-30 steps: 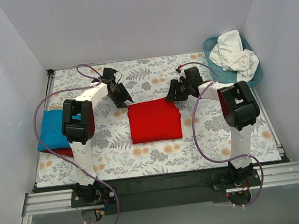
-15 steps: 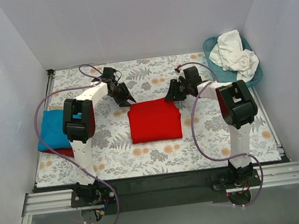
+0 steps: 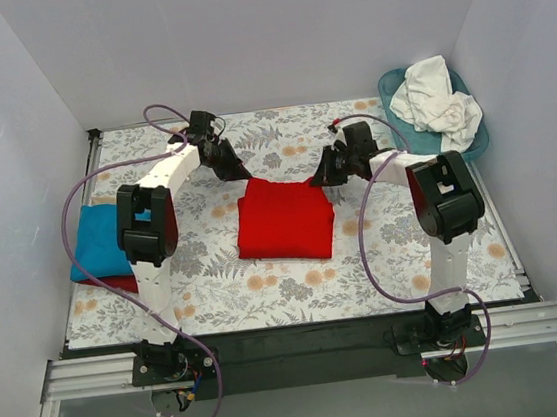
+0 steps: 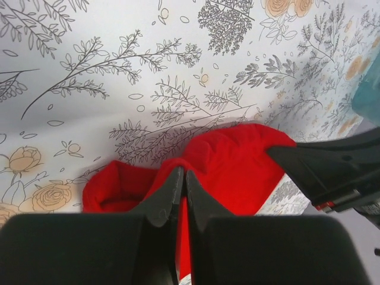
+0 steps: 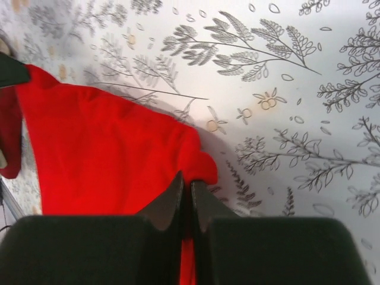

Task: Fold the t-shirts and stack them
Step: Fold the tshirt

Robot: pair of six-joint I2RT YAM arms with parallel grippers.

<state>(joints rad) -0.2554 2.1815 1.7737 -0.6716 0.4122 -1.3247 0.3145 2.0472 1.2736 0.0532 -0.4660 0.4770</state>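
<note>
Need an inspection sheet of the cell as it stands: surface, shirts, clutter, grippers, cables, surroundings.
Surface: floral table cloth lies flat over the table.
Job's things: folded red t-shirt mid-table; turquoise t-shirt folded at the left edge, lying on another red cloth; white t-shirts crumpled in the teal basket at far right.
Clutter: nothing seen.
Grippers: left gripper shut on the red t-shirt's far left corner; right gripper shut on its far right corner.
Cables: purple cables hang in loose loops beside both arms.
Surroundings: white walls on three sides; metal rail at the near edge.
</note>
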